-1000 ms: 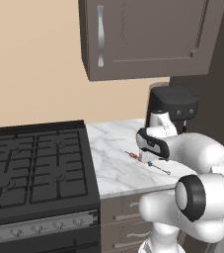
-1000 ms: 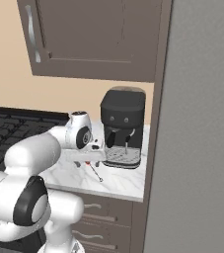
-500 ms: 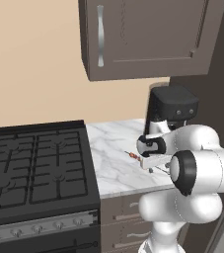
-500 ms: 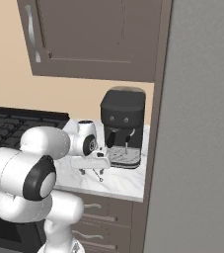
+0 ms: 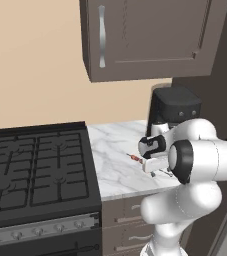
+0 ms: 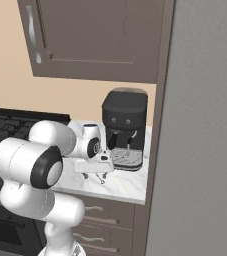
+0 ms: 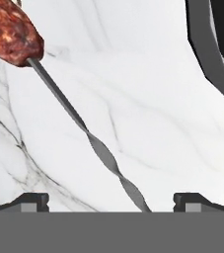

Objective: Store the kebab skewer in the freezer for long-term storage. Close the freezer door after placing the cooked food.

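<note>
Fingertips of the spread gripper (image 7: 111, 201) straddle the twisted metal shaft of the kebab skewer (image 7: 79, 118) lying on the marble counter (image 7: 153, 108), so closing may pinch thin steel that slips or pivots.

red-brown kebab skewer (image 7: 59, 101), wht marble counter (image 7: 148, 113)

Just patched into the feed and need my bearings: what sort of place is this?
A home-style kitchen, rendered. A black gas stove sits beside a white marble counter, a dark coffee machine stands on the counter, and brown wall cabinets hang above.
</note>
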